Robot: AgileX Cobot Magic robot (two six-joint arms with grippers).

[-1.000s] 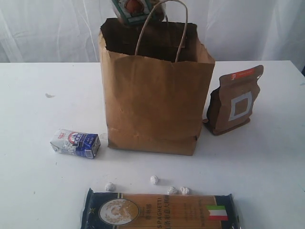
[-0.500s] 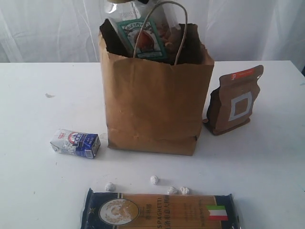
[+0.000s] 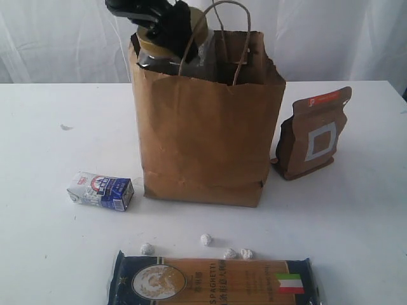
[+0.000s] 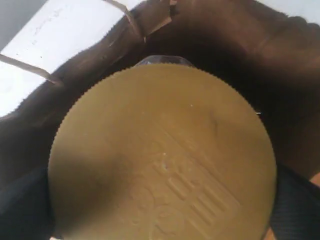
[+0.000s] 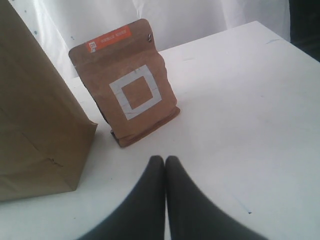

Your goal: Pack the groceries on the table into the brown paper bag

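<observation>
At the upper middle of the exterior frame, left tool (image 3: 159, 19) clamped around the tan-lidded clear jar (image 4: 162, 155), lid about level with the ragged rim of the brown paper bag (image 3: 203, 133), glass body partly down inside the mouth. In the left wrist frame, black fingers (image 4: 295, 205) pressed against both sides of the lid. Right tool (image 5: 165, 162) clenched on nothing, well above the white tabletop (image 5: 250, 100), facing the brown pouch (image 3: 315, 136) upright at the right of the bag. At lower left, small blue-white carton (image 3: 100, 190) on its side; along the bottom edge, blue spaghetti packet (image 3: 213, 283), with 4 tiny foil balls (image 3: 206, 239) just above it.
</observation>
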